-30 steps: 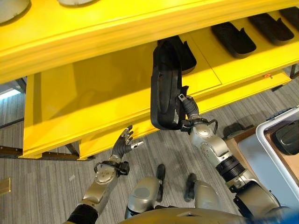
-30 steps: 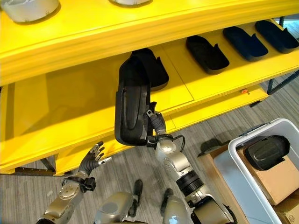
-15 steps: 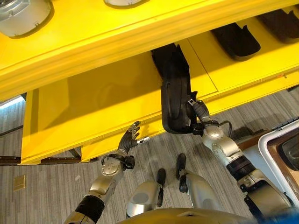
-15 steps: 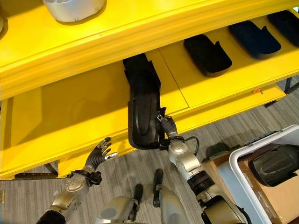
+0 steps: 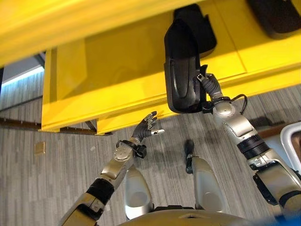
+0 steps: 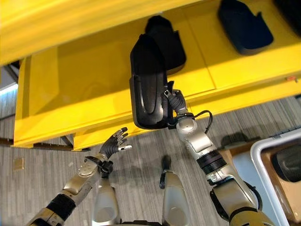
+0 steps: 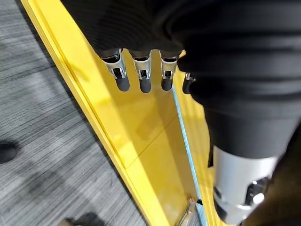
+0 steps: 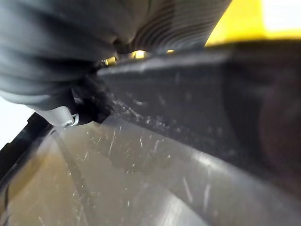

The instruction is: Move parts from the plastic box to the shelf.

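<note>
The long part [image 5: 182, 70] lies partly over the front edge of the shelf [image 5: 108, 70], with the right hand [image 5: 210, 89] at its right side. Behind it, another part [image 5: 200, 28] lies on the shelf. The left hand [image 5: 146, 129] is in front of the shelf edge, to the left.

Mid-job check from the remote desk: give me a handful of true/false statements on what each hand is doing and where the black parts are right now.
1. The right hand grips a long black part by its edge. True.
2. The left hand holds a part as well. False: it is empty, fingers spread, below the front edge of the yellow shelf.
3. The held part already lies flat on the shelf. False: it hangs over the shelf's front edge, upright in the hand.
4. Another black part lies on the shelf to the right. True.
</note>
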